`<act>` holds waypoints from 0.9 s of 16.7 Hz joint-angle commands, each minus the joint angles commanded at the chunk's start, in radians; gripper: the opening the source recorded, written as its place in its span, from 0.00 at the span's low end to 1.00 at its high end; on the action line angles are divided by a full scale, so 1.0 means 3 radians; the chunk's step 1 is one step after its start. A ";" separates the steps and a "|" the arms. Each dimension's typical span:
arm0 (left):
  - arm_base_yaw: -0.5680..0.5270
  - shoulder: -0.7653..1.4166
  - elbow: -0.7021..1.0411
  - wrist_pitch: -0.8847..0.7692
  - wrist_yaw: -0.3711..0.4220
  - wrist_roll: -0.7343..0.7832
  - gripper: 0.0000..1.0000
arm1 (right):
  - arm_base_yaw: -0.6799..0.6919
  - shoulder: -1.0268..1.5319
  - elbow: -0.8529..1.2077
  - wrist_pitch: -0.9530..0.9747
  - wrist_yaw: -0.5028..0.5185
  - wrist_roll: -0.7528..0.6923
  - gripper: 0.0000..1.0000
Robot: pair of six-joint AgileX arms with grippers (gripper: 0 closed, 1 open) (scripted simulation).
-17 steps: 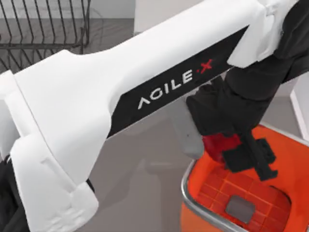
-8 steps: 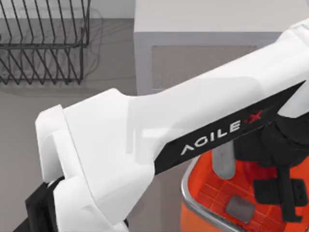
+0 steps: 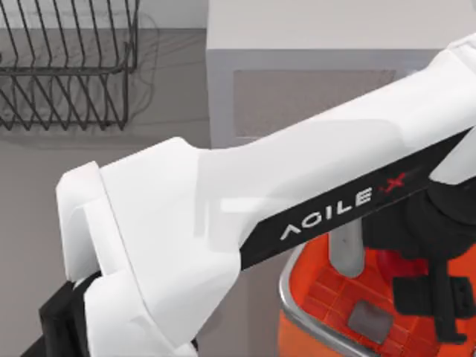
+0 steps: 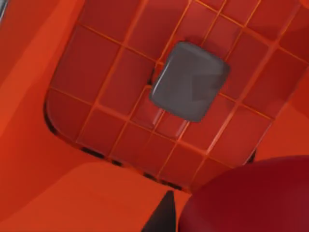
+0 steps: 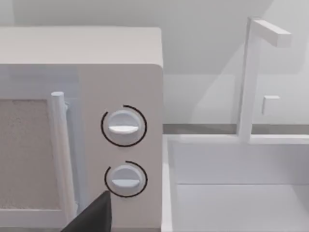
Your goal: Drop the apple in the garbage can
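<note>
Wire rack [image 3: 71, 63]: dark metal, at the tabletop's far left.
Microwave [image 3: 312, 67]: white, at the far centre, just right of the rack; door with speckled window [image 5: 21, 154] and upright bar handle [image 5: 59, 154].
Knobs: two round dials [image 5: 123, 126], [image 5: 126, 179], stacked.
Sink [image 5: 236, 183]: white basin beside the microwave.
Faucet [image 5: 251, 77]: white, upright, angular.
Tabletop [image 3: 89, 193]: grey.

Overhead, left wrist perhaps inside garbage can [image 4: 58, 159]

Grey tabletop [image 3: 74, 171]. Black wire rack [image 3: 67, 67] at 10 o'clock, white microwave [image 3: 312, 67] at 12 to 1 o'clock. White sink basin [image 5: 241, 188] with white faucet [image 5: 251, 77] just beside microwave; pale wall [image 5: 193, 38] behind.
</note>
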 joint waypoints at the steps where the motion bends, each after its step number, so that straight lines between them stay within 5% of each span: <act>1: 0.0007 -0.0020 -0.0078 0.0066 -0.0004 -0.0003 0.00 | 0.0000 0.0000 0.0000 0.0000 0.0000 0.0000 1.00; 10: 0.0033 -0.0287 -0.1371 0.1057 0.0002 0.0044 0.00 | 0.0000 0.0000 0.0000 0.0000 0.0000 0.0000 1.00; 15: 0.0033 -0.0317 -0.1486 0.1166 -0.0006 0.0054 0.00 | 0.0000 0.0000 0.0000 0.0000 0.0000 0.0000 1.00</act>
